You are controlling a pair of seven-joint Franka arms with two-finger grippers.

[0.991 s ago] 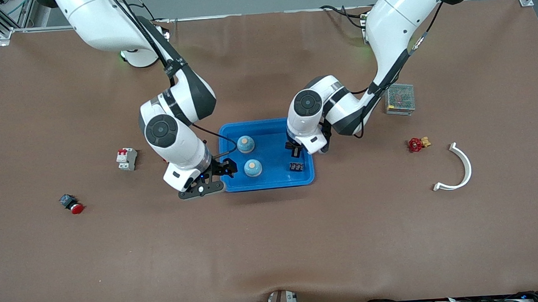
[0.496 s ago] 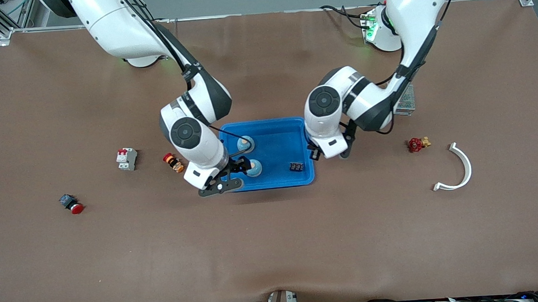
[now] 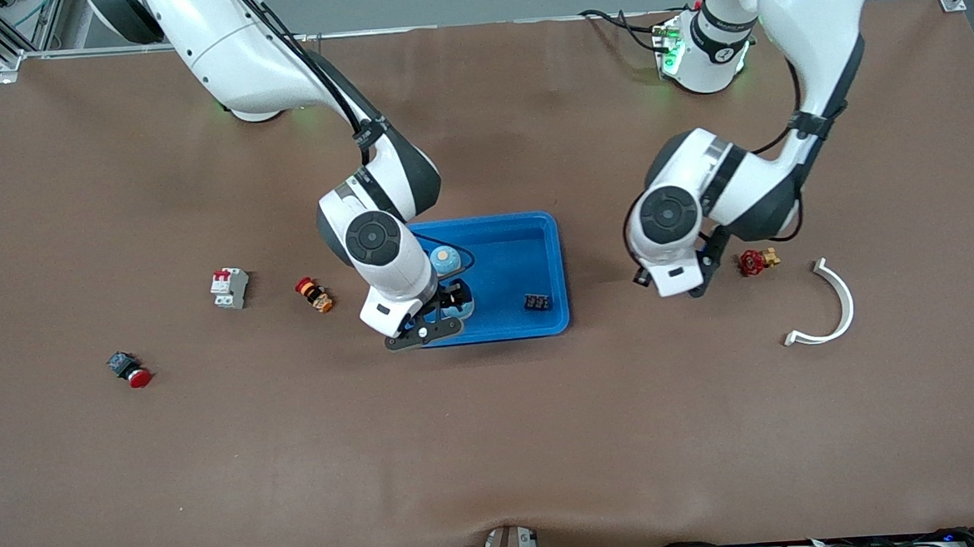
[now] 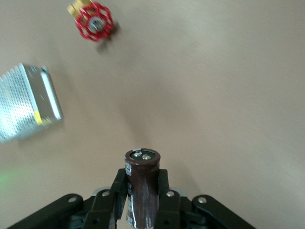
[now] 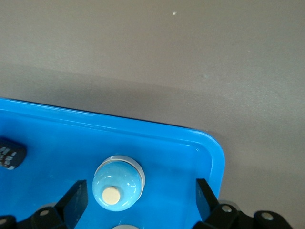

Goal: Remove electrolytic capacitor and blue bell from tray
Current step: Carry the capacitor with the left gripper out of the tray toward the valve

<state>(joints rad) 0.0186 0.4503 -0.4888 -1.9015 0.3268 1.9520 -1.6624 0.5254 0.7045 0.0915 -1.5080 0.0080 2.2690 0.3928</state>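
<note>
Presently, no brand, label or writing can be read on any item.

Left pincer (image 4: 141,200): pressed onto a brown capacitor (image 4: 142,186), which stands out between its fingers with two metal terminals on its end face. It hangs over bare desk (image 3: 496,440) between the blue tray (image 3: 554,257) and the red valve handle (image 3: 753,261). The left arm comes down from its base with the elbow bent and the wrist turned downward.

Right pincer (image 5: 141,202): spread wide, fingers either side of a blue bell (image 5: 118,184) without touching it, over the tray corner nearest the front camera at the right arm's end. The right arm reaches down from its base, forearm sloping toward the tray.

Tray contents: two blue bells, the second (image 3: 444,257) farther from the front camera; a small black component (image 3: 537,302).

Desk, right arm's end: white breaker (image 3: 228,287), red-and-yellow button (image 3: 315,293), red push button (image 3: 130,370).

Desk, left arm's end: white curved piece (image 3: 830,305); silver mesh box (image 4: 26,102).
</note>
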